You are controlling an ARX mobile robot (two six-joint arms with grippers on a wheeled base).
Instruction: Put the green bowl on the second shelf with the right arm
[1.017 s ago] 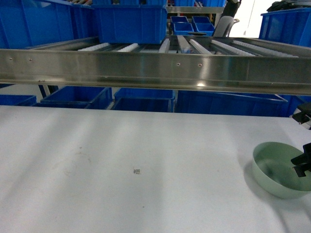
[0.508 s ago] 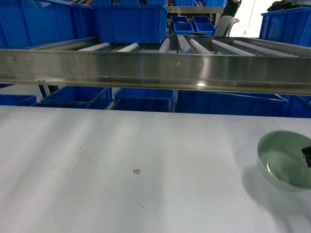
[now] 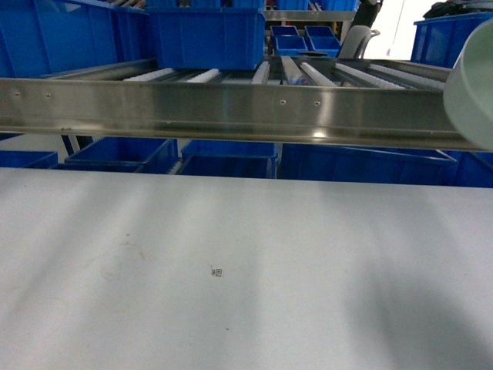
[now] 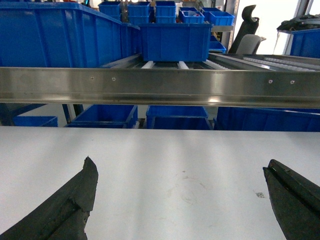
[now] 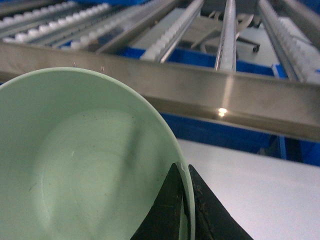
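Carrying the green bowl up toward the roller shelf is the step in hand. Head view: only a pale curved slice of the bowl shows at the right edge, held in the air at about the level of the shelf's steel front rail and well above the white bench; the right gripper itself is out of this view. A blue bin sits on the rollers left of centre, so the right-hand lanes look like the freer landing spot. Left wrist view: the left gripper hangs over the bench with its jaws spread wide and nothing between them. Right wrist view: the right gripper has its jaws pinched on the bowl's near rim, one finger inside and one outside; the bowl tilts toward the camera with the rail just behind it. Judgement: lift until the bowl's base clears the rail, level it, move forward over the rollers, then lower before letting go. A thin rim pinch may slip; move slowly.
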